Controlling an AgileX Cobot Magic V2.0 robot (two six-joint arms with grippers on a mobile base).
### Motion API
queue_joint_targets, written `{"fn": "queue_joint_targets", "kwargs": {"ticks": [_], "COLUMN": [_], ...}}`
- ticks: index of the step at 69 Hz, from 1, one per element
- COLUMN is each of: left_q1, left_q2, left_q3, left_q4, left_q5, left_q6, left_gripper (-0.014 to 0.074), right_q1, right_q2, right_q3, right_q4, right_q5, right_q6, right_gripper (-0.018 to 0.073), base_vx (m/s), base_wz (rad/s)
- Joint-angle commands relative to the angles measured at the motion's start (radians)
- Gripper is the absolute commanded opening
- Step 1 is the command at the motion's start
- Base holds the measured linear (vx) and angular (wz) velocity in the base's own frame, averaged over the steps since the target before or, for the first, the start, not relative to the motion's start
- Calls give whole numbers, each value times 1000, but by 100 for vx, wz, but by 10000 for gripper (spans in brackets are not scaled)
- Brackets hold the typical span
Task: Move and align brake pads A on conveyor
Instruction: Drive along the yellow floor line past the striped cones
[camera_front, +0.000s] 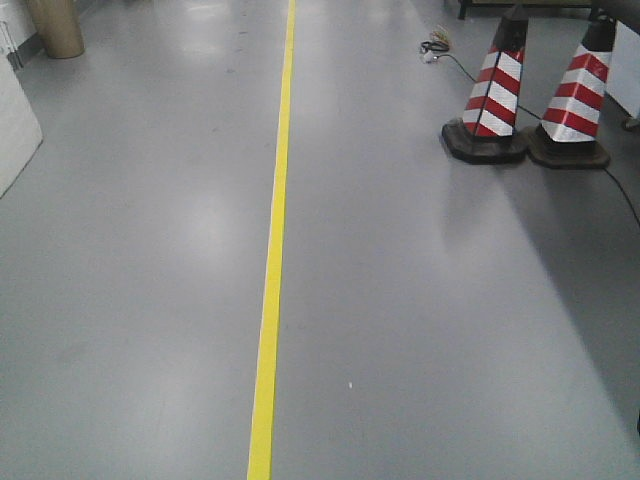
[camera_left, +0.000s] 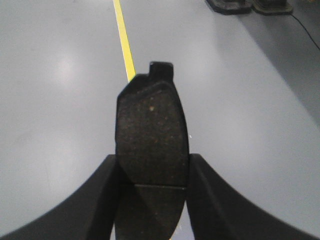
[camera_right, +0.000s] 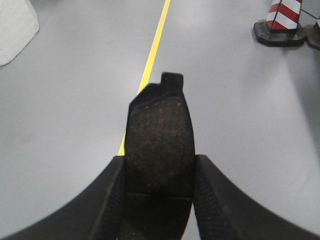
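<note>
My left gripper (camera_left: 152, 172) is shut on a dark grey brake pad (camera_left: 151, 135) and holds it above the grey floor; the pad's groove runs across between the fingers (camera_left: 102, 200) and a backing tab sticks out at its far end. My right gripper (camera_right: 159, 172) is shut on a second brake pad (camera_right: 160, 135), held the same way above the floor. The conveyor and the other pads are out of view. Neither gripper shows in the front view.
A yellow floor line (camera_front: 272, 250) runs ahead down the grey floor. Two red-and-white striped cones (camera_front: 495, 95) with black bases stand at the right rear, a cable beside them. A white object (camera_front: 15, 125) stands at the left edge and a brown drum (camera_front: 55, 25) at the far left.
</note>
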Motion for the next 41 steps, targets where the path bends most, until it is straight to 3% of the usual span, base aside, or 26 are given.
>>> {"fn": "queue_joint_targets", "kwargs": {"ticks": [1,41], "left_q1": [-6,-6], "left_q2": [5,5], "left_q3": [-28,-28], "left_q4": [-16,-16], "left_q5": [-86,-85], "left_q6": [-8,-8], "left_gripper": [-6,-6], "right_q1": [-3,-3], "right_q2": [5,5], "right_q3": [-29,-29], "right_q4": [-8,-8], "right_q5": [-95,-95], "right_q6": [0,0], "right_gripper": [-7,-7], "base_vx": [77,77], "base_wz": [6,0]}}
